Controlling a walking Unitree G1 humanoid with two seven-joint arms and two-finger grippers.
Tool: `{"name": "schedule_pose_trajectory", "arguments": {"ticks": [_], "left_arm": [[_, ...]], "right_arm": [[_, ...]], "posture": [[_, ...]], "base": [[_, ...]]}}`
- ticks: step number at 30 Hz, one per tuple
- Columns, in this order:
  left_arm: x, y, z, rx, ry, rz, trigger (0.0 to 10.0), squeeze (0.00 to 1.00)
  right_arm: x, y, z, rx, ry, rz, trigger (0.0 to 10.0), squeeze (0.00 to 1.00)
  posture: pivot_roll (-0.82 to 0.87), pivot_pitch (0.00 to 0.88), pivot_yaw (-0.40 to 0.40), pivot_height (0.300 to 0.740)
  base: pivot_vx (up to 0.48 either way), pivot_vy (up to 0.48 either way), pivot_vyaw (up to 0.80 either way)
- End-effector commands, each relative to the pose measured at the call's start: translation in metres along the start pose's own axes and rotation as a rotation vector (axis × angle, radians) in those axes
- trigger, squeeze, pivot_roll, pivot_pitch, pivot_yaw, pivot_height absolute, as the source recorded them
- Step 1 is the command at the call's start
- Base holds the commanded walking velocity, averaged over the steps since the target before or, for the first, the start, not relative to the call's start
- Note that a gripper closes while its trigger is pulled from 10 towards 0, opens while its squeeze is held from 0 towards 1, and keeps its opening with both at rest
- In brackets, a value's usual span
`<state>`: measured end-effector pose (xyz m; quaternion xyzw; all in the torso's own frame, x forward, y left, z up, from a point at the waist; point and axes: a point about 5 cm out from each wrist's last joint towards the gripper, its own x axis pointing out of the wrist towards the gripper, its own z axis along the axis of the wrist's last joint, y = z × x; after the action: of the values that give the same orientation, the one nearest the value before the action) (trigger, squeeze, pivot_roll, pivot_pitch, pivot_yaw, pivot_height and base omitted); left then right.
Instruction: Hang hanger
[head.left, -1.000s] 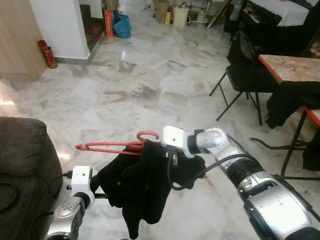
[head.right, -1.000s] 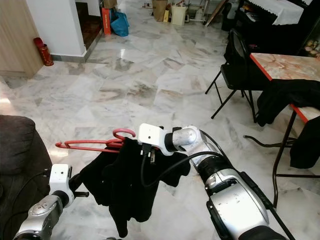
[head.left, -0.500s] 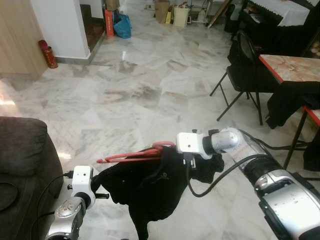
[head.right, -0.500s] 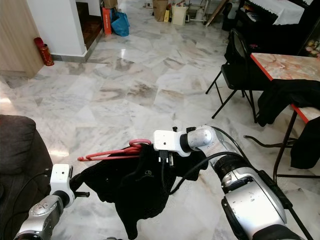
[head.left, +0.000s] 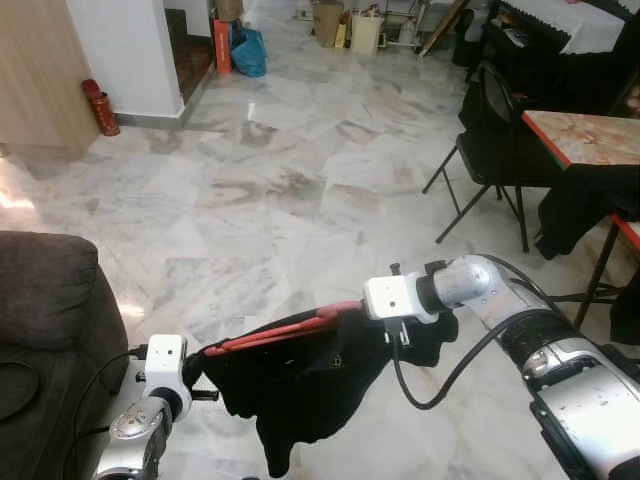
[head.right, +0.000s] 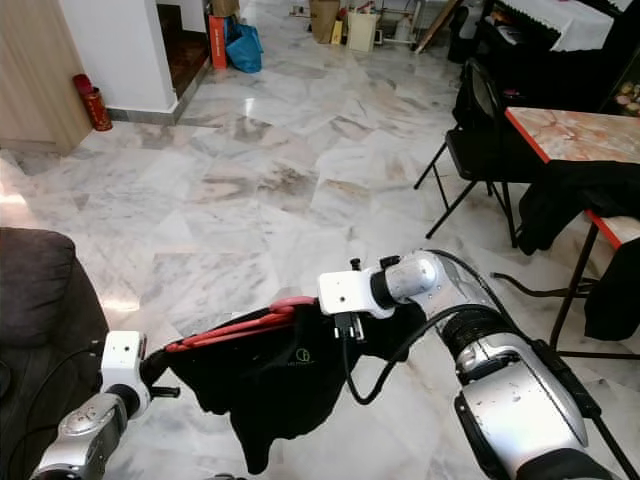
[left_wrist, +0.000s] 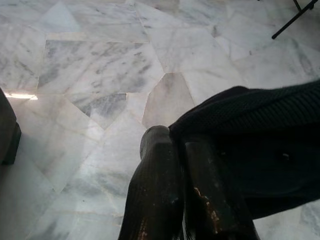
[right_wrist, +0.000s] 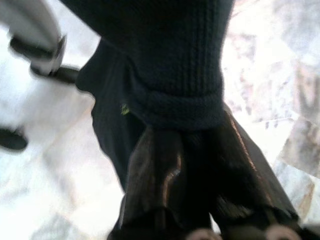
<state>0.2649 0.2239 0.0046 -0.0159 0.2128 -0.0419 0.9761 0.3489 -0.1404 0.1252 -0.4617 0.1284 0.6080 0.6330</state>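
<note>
A red hanger (head.left: 280, 333) carries a black garment (head.left: 300, 390) low in front of me, above the marble floor. My right gripper (head.left: 345, 318) is at the hanger's hook end, shut on it through the cloth. In the right wrist view its fingers (right_wrist: 150, 165) clamp the knitted fabric. The hanger slopes down towards my left gripper (head.left: 198, 385). That gripper's fingers (left_wrist: 160, 165) are shut at the garment's left corner, and the cloth stretches between the two grippers. The hook is uncovered, next to my right gripper.
A dark sofa (head.left: 50, 300) stands close on the left. On the right are a black folding chair (head.left: 490, 110) and an orange-topped table (head.left: 585, 135) draped with dark clothing (head.left: 580, 205). A white pillar (head.left: 120, 50) and a red cylinder (head.left: 100, 105) stand far left.
My right gripper has carried the hook end to the right. The hanger went from level to sloping, and the garment is pulled wider. The left gripper stayed put.
</note>
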Motion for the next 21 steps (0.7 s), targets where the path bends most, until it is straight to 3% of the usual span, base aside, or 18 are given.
{"name": "schedule_pose_trajectory", "arguments": {"ticks": [1, 7, 13, 21], "left_arm": [[-0.005, 0.01, -0.004, 0.007, 0.021, 0.038, 0.0, 0.0], [-0.004, 0.009, -0.004, 0.009, 0.023, 0.031, 0.0, 0.0], [-0.004, 0.008, -0.003, 0.009, 0.021, 0.03, 0.0, 0.0], [-0.004, 0.008, -0.003, 0.007, 0.021, 0.029, 0.0, 0.0]], "right_arm": [[-0.019, -0.008, -0.009, -0.021, 0.077, -0.032, 10.0, 0.0], [-0.018, -0.008, -0.008, -0.036, 0.082, -0.02, 10.0, 0.0], [-0.012, -0.005, -0.017, -0.118, 0.234, -0.028, 10.0, 0.0], [-0.002, -0.002, -0.013, -0.14, 0.229, -0.023, 10.0, 0.0]], "posture": [[0.18, 0.0, -0.063, 0.732], [0.18, 0.0, -0.061, 0.732], [0.19, 0.0, -0.065, 0.732], [0.19, 0.0, -0.066, 0.732]], "base": [[0.0, 0.0, 0.0], [0.0, 0.0, 0.0], [0.0, 0.0, 0.0], [0.0, 0.0, 0.0]]}}
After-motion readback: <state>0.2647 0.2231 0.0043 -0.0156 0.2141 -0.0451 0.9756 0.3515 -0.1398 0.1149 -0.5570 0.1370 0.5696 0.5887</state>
